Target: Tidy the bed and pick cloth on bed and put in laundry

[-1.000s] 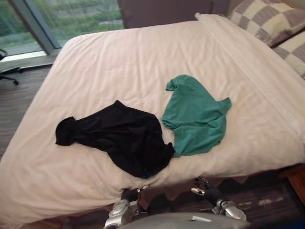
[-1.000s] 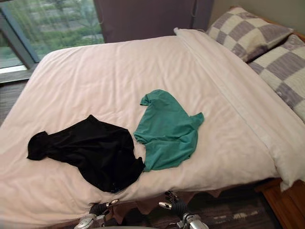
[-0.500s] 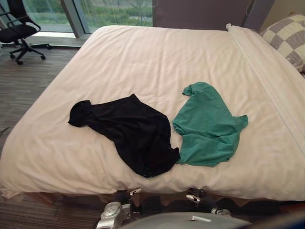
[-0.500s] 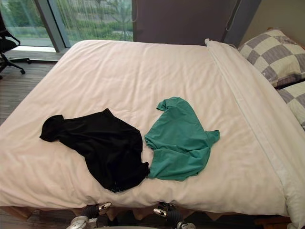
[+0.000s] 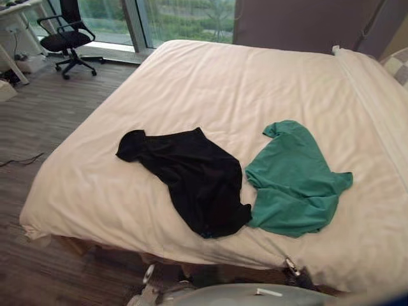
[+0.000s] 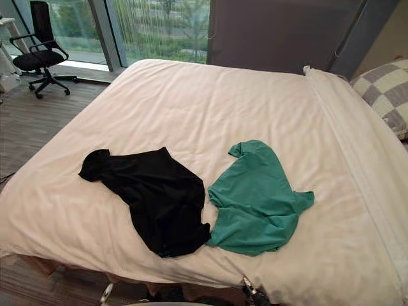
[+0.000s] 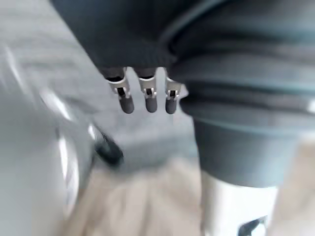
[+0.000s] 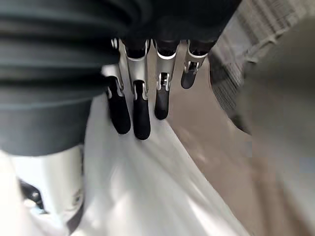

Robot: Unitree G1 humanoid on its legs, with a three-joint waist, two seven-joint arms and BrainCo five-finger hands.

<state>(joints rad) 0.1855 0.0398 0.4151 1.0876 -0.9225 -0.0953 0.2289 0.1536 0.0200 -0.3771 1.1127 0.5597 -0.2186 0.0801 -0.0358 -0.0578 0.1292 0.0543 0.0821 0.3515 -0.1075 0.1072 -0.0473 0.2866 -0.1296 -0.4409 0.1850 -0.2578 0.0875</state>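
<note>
While both cloths lie on the bed [image 5: 210, 83], the task looks barely begun.

From the left eye view, the black cloth [image 5: 191, 182] sprawls crumpled on the bed's near half. The green cloth [image 5: 294, 185] lies just beside it, and the two touch close to the bed's near edge. The bed's cover is fairly smooth, with shallow creases only. An office chair [image 5: 67, 38] stands on the floor well apart from the bed's far corner.

From the right eye view, a checked pillow [image 6: 386, 95] rests at the bed's right end, past a folded band of the cover.

In the left wrist view, the left hand [image 7: 146, 98] hangs with its fingers straight and loose, holding nothing.

In the right wrist view, the right hand [image 8: 140, 110] likewise has its fingers extended and relaxed, empty. A pale sheet, likely the bed's cover, lies just past them; whether they touch it I cannot tell.

By my judgement nothing is picked up yet. Both garments are left to be gathered and carried to the laundry, and any smoothing of the bed's cover is left too. The black cloth, lying at the bed's near edge, seems the easier first reach.

No brand, label or writing can be read on either cloth or on the bedding.
</note>
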